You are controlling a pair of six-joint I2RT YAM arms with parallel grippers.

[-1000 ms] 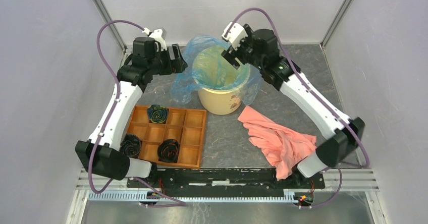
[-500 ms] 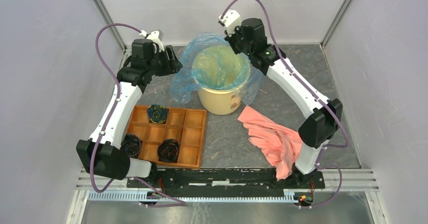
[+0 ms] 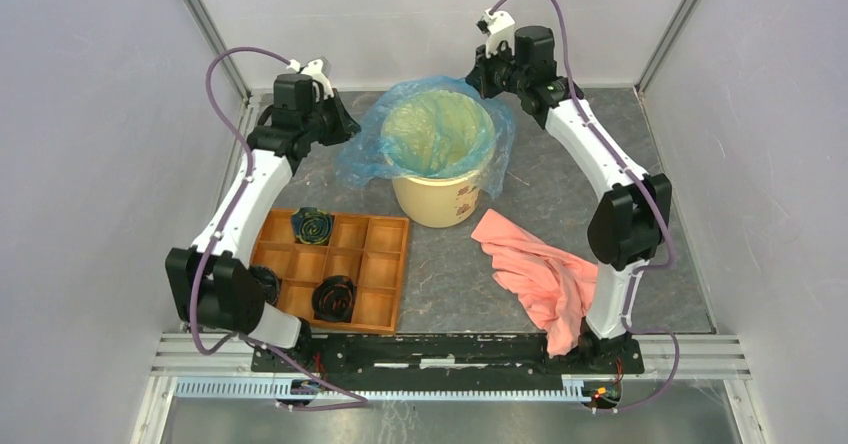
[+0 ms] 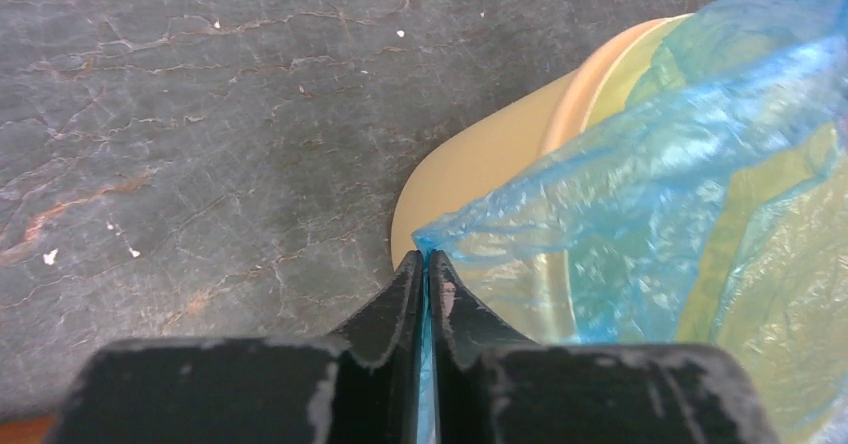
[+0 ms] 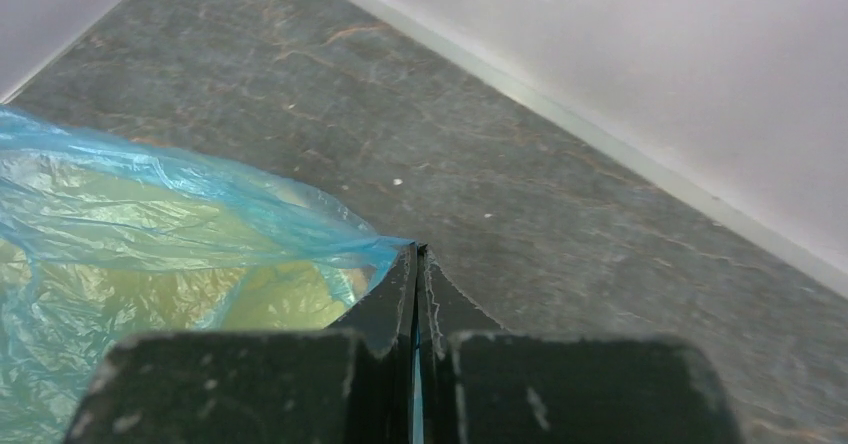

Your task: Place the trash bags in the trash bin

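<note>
While both arms reach toward the far wall, the left gripper (image 4: 427, 260) is pinched tight on a corner of the light-blue trash bag (image 4: 640, 184). The film stretches away from its fingertips over the rim of the tan trash bin (image 4: 480, 164) just ahead. The right gripper (image 5: 417, 254) is likewise clamped on the film, which spreads out to its left across the bin's mouth. A pink cloth (image 3: 540, 269) and a wooden tray (image 3: 385, 234) lie well behind both grippers, nearer the arm bases.

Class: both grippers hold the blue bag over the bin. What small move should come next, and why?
Probably lower both pinched edges below the rim. The left gripper and right gripper each pinch the trash bag at its edge, on opposite sides of the trash bin, with film sagging inside.
</note>
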